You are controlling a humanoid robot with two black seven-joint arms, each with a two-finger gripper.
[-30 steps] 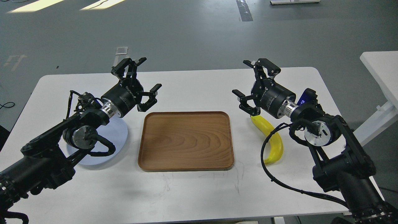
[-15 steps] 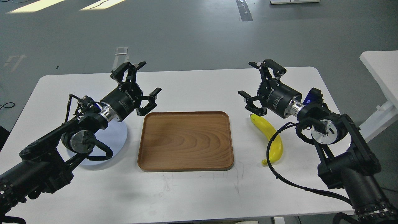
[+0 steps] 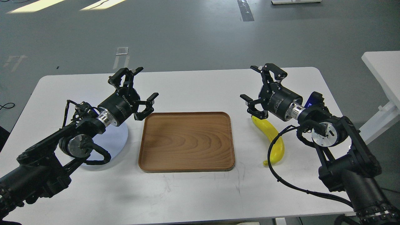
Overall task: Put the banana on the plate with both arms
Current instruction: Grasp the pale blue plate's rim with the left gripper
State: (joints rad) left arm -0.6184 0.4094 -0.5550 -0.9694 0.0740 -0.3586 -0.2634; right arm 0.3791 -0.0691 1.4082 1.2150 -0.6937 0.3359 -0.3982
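The yellow banana (image 3: 272, 138) lies on the white table (image 3: 193, 87) to the right of the wooden tray, partly crossed by a black cable. My right gripper (image 3: 261, 89) is open and empty, hovering just above and beyond the banana's far end. The pale blue-lavender plate (image 3: 117, 139) sits left of the tray, mostly hidden under my left arm. My left gripper (image 3: 137, 90) is open and empty, above the table just beyond the plate's far right edge.
A brown wooden tray (image 3: 187, 142) with rounded corners sits mid-table between plate and banana. A second white table (image 3: 382, 70) stands at the far right. Grey floor lies beyond the table's far edge.
Both arms have shifted slightly. The left gripper has moved left and down a little, the right gripper right and down toward the banana. Both stay open. Banana and plate have not moved.
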